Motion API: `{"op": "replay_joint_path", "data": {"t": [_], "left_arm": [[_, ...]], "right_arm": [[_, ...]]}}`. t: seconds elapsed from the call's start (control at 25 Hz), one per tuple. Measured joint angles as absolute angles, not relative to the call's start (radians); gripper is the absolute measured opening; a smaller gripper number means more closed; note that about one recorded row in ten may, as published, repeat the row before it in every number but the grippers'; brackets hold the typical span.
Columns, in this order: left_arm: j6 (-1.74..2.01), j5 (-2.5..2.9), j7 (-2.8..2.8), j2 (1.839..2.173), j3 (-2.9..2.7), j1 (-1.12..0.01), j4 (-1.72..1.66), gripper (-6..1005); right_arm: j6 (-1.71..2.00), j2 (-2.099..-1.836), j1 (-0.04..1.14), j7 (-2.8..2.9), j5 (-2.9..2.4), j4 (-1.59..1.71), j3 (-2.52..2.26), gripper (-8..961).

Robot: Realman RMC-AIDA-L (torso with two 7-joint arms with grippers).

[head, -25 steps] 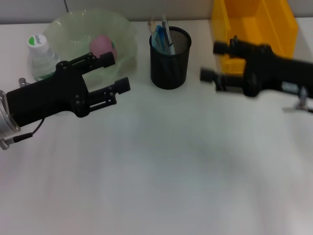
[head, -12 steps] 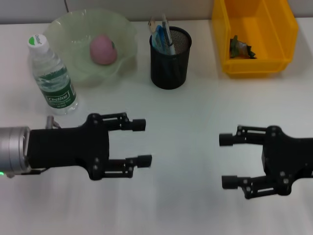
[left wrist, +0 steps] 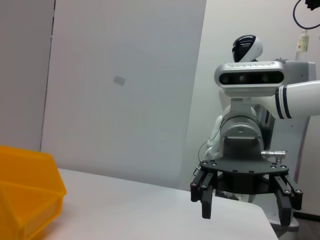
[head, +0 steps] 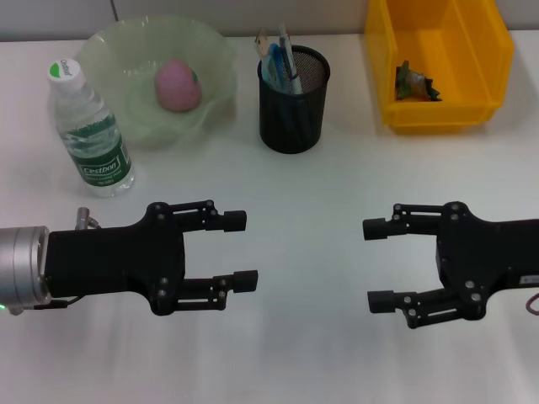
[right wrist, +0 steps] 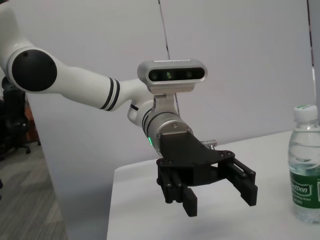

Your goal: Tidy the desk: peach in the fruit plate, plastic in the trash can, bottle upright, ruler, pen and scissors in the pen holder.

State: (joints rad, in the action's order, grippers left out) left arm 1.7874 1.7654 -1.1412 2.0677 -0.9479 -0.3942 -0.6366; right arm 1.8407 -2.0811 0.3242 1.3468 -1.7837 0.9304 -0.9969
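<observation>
The peach [head: 177, 84] lies in the pale green fruit plate [head: 126, 101] at the far left. Beside the plate the bottle [head: 88, 130] stands upright, and it also shows as the bottle [right wrist: 305, 170] in the right wrist view. The black mesh pen holder [head: 292, 105] holds several blue and white items; I cannot tell them apart. A crumpled plastic wrapper [head: 414, 82] lies in the yellow trash can [head: 438, 118]. My left gripper [head: 241, 249] hovers open and empty at the near left. My right gripper [head: 375, 264] hovers open and empty at the near right.
In each wrist view the other arm shows across the white table: the right gripper [left wrist: 245, 212] and the left gripper [right wrist: 219, 199]. A corner of the yellow trash can [left wrist: 25, 195] is in the left wrist view.
Both arms have drawn back from the plate and the trash can to the near part of the table. Over the last half second they only shifted slightly.
</observation>
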Motion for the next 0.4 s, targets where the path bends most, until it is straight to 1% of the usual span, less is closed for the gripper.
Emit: {"op": "replay_joint_path", "data": {"t": [0.4], "left_arm": [[1.776, 1.765, -1.137, 2.068, -0.949, -0.397, -0.637, 725]], "right_arm": [[1.806, -2.082, 0.35, 1.347, -1.786, 0.906, -1.0, 824]]}}
